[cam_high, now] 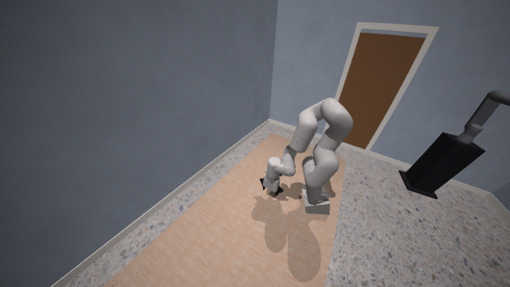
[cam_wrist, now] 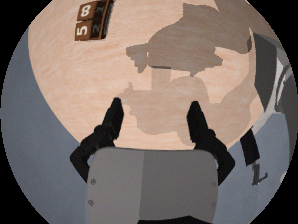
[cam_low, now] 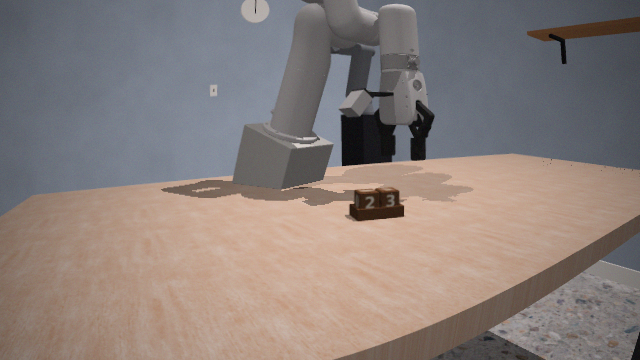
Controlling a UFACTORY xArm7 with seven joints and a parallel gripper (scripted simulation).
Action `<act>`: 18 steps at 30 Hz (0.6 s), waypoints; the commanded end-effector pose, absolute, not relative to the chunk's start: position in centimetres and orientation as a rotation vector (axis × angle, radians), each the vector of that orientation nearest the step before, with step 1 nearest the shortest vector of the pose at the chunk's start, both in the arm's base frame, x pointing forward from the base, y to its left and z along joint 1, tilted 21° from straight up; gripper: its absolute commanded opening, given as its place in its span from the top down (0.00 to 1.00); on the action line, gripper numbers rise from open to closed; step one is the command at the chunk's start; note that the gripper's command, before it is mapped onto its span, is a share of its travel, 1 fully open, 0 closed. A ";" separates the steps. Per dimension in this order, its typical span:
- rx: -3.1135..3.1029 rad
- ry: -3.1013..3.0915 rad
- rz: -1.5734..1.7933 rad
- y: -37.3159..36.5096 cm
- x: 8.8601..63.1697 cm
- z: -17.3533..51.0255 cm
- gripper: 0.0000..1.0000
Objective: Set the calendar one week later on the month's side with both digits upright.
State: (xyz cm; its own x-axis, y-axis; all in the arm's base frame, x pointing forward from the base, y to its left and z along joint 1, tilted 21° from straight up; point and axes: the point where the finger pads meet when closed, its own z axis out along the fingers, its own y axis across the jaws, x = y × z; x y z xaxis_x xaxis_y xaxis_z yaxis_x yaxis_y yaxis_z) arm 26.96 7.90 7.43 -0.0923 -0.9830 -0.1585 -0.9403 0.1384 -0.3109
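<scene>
The calendar [cam_low: 376,204] [cam_wrist: 95,22] is a dark brown tray [cam_low: 376,214] holding two brown cubes side by side on the wooden table [cam_low: 200,275] [cam_high: 219,239]. In the exterior view the left cube [cam_low: 368,200] shows a 2 and the right cube [cam_low: 389,198] shows a 3, both upright. In the wrist view the cubes show a 5 and an 8 on other faces. My gripper [cam_low: 402,150] [cam_wrist: 156,108] [cam_high: 271,189] is open and empty. It hangs above the table behind the calendar, well apart from it. The calendar does not show in the top view.
The arm's grey base [cam_low: 280,155] [cam_high: 316,205] stands on the table behind and left of the calendar. A black pedestal [cam_high: 438,165] stands on the floor beyond the table. A wall shelf [cam_low: 585,30] is high at the right. The table's front edge curves away on the right.
</scene>
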 end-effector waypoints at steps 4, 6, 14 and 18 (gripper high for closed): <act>-1.857 2.093 -0.188 8.3 28.2 6.2 0.00; -1.857 2.093 -0.188 8.3 28.2 6.1 0.00; -1.857 2.093 -0.187 8.5 28.6 5.0 0.00; -1.856 2.093 -0.186 8.5 28.7 4.6 0.00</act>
State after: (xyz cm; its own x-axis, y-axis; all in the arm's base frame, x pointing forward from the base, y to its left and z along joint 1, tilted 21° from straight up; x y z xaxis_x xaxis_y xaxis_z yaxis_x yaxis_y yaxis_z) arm 28.37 8.38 5.14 -0.0923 -0.9830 -0.1586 -0.9397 0.1387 -0.3127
